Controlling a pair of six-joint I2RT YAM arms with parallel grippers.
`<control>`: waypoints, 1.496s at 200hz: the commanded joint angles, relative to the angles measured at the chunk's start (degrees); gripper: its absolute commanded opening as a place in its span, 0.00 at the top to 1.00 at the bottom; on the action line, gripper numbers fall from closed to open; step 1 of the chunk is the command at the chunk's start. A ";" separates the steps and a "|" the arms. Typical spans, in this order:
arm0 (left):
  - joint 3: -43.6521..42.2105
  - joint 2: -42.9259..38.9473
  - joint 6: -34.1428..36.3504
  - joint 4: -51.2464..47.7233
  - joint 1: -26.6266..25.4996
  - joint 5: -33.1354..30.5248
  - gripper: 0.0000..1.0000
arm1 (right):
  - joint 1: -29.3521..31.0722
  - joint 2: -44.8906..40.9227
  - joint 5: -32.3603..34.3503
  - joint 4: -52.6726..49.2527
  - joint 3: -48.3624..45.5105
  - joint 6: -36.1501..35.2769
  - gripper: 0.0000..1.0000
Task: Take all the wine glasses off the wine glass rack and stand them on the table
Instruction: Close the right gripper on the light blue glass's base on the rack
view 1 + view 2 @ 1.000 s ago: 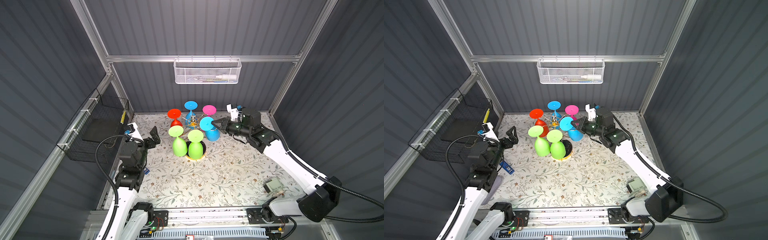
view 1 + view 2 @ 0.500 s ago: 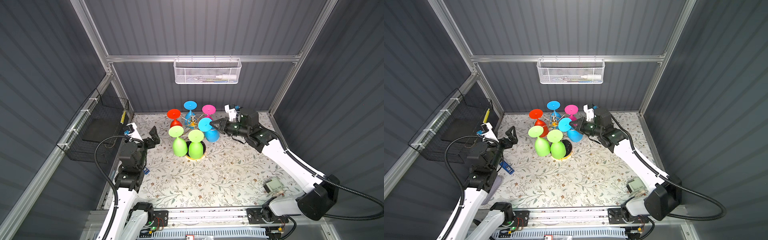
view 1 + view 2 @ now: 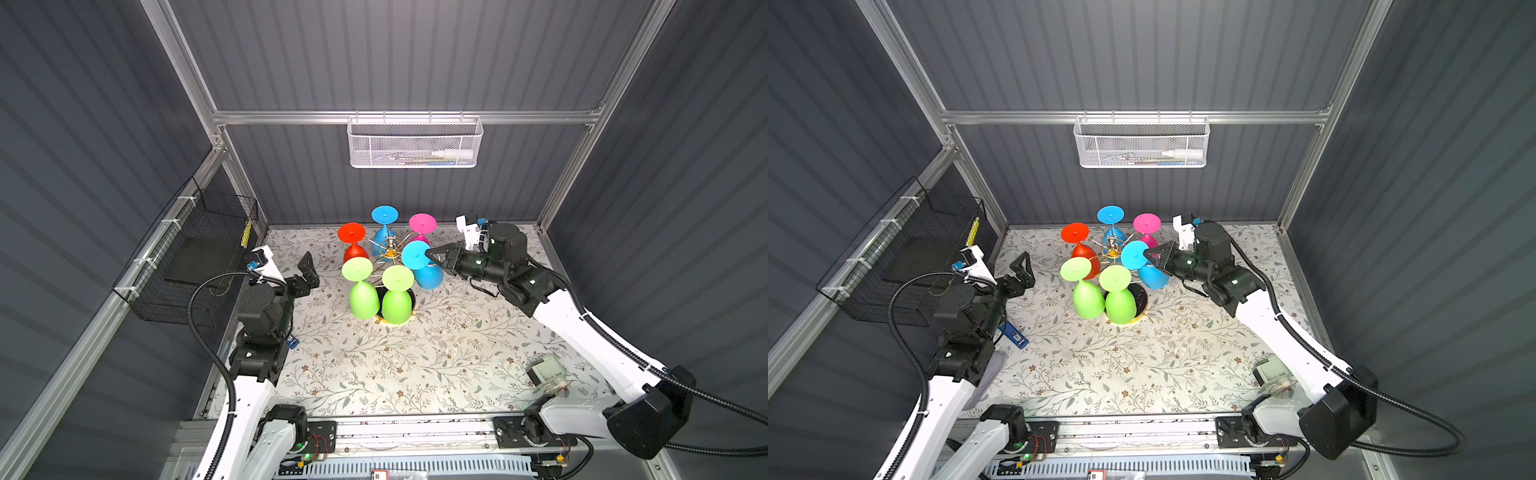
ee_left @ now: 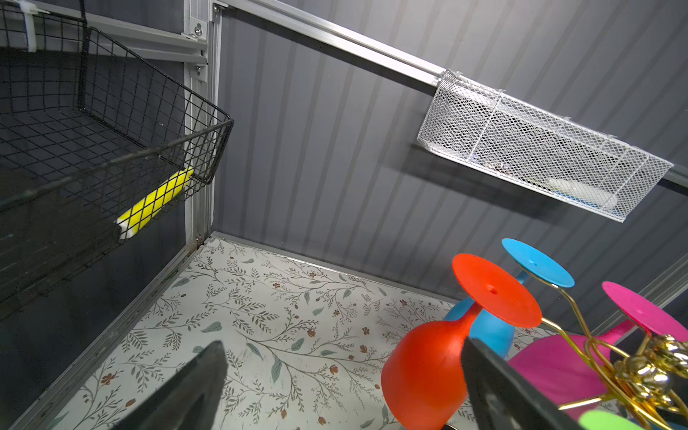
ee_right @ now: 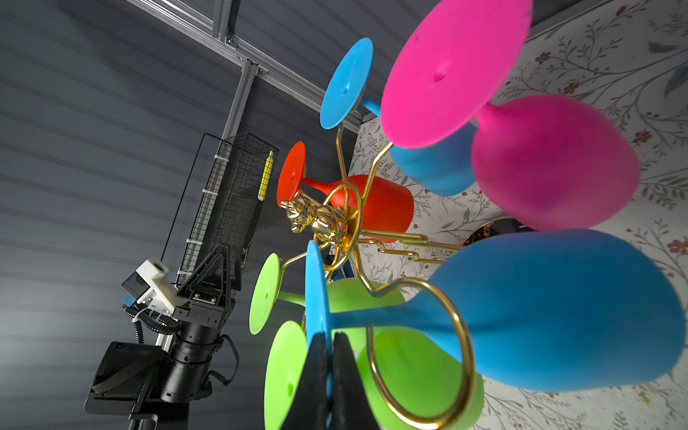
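the matte sky-blue wine glass [image 3: 428,274] hangs upside down at about 3 o'clock of the wine glass rack [image 3: 390,249], a gold wire stand with a central post and ring-ended arms. in both top views the glass's flat round foot is uppermost and its bowl leans down and out toward 4 o'clock. in the right wrist view its stem passes through one gold ring of the rack. the right gripper [image 5: 329,335] is pinched narrow on the rim of that foot, one dark finger on each face of the disc.

around the post hang five more inverted glasses:
- two lime-green glasses [image 3: 397,297] at 6 and 8 o'clock
- a red glass [image 3: 353,243] at 10 o'clock
- a second blue glass [image 3: 384,216] at 12 o'clock
- a pink glass [image 3: 422,223] at 2 o'clock

the rack stands at the 12 o'clock end of the floral-patterned tabletop [image 3: 395,365], near the back wall.

the left gripper [image 3: 307,266] hovers at 9 o'clock of the rack, apart from the glasses. its jaws are spread wide and hold nothing.

further out:
- a white mesh basket [image 3: 415,145] is hooked on the back-wall rail at 12 o'clock.
- a black wire basket [image 3: 199,249] hangs on the side wall at 9 o'clock, with a yellow marker [image 4: 154,203] inside.
- a small blue object [image 3: 1014,334] lies on the tabletop at 8 o'clock, beside the left arm.
- a small pale boxy object [image 3: 545,371] sits at 5 o'clock, near the right arm's base.
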 commanded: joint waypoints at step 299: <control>2.31 1.64 -0.69 0.19 -0.14 -0.93 0.00 | -1.27 -2.40 -1.78 2.16 -1.69 0.31 1.00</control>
